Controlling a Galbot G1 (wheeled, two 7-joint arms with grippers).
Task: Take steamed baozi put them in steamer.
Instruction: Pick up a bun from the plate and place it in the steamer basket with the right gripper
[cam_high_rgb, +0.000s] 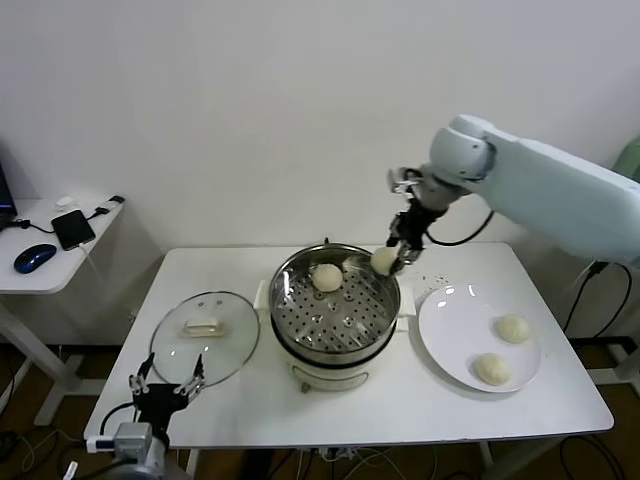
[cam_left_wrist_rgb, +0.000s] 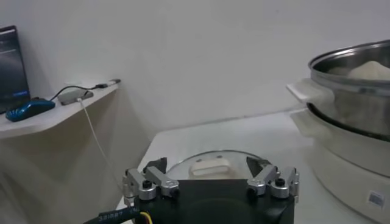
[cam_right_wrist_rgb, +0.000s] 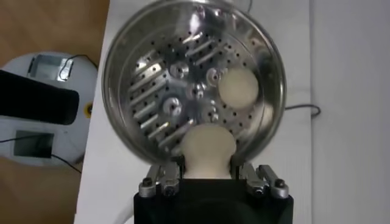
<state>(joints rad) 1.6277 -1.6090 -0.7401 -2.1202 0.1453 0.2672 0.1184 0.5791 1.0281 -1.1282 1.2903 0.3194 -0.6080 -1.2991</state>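
The shiny steel steamer (cam_high_rgb: 290, 305) stands mid-table on its cream base, one baozi (cam_high_rgb: 326, 277) lying on its perforated tray. My right gripper (cam_high_rgb: 389, 258) is shut on a second baozi (cam_high_rgb: 383, 261), held above the steamer's right rim. In the right wrist view that baozi (cam_right_wrist_rgb: 208, 148) sits pinched between the jaws over the rim of the steamer (cam_right_wrist_rgb: 131, 67), with the tray baozi (cam_right_wrist_rgb: 237, 86) beyond it. Two more baozi (cam_high_rgb: 513, 327) (cam_high_rgb: 491, 368) lie on the white plate (cam_high_rgb: 450, 325). My left gripper (cam_high_rgb: 166, 385) hangs open at the table's front left, by the glass lid (cam_left_wrist_rgb: 210, 161).
The round glass lid (cam_high_rgb: 205, 335) with its cream handle lies flat, left of the steamer. A side table (cam_high_rgb: 45, 250) at far left carries a phone and a blue mouse. A dark cable runs behind the steamer on the right.
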